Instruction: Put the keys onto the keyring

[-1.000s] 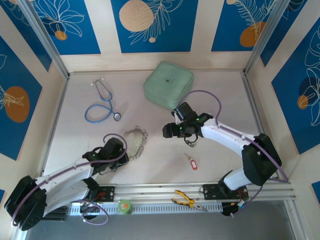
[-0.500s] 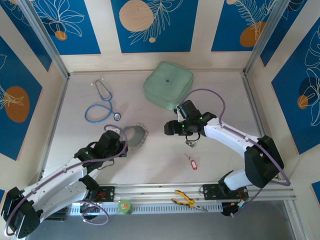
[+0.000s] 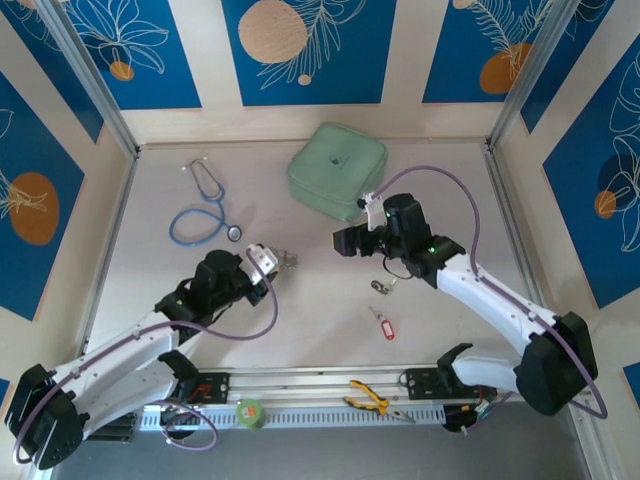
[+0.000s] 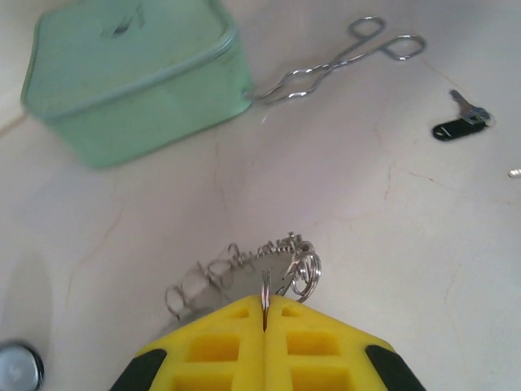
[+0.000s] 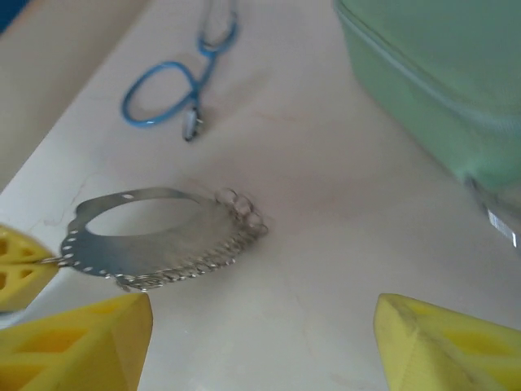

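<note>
left end effector [image 4: 264, 304] pinched shut on keyring [image 4: 273, 265] rim; right end effector [image 5: 264, 316] wide open and empty, keys [image 3: 381, 287] on table [image 3: 320, 335] near it.

Silvery keyring [image 4: 281, 265] gripped at its rim; keys [image 3: 381, 286] flat, well apart.

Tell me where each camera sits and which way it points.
Top: above and behind the arms, looking down at the table; left gripper and right gripper show.
Left wrist: low over the table, facing the green case; its yellow fingers pinch the keyring.
Right wrist: faces the stethoscope; its yellow fingers stand apart at the bottom corners.
Shared: both wrist views see the keyring and green case.
</note>
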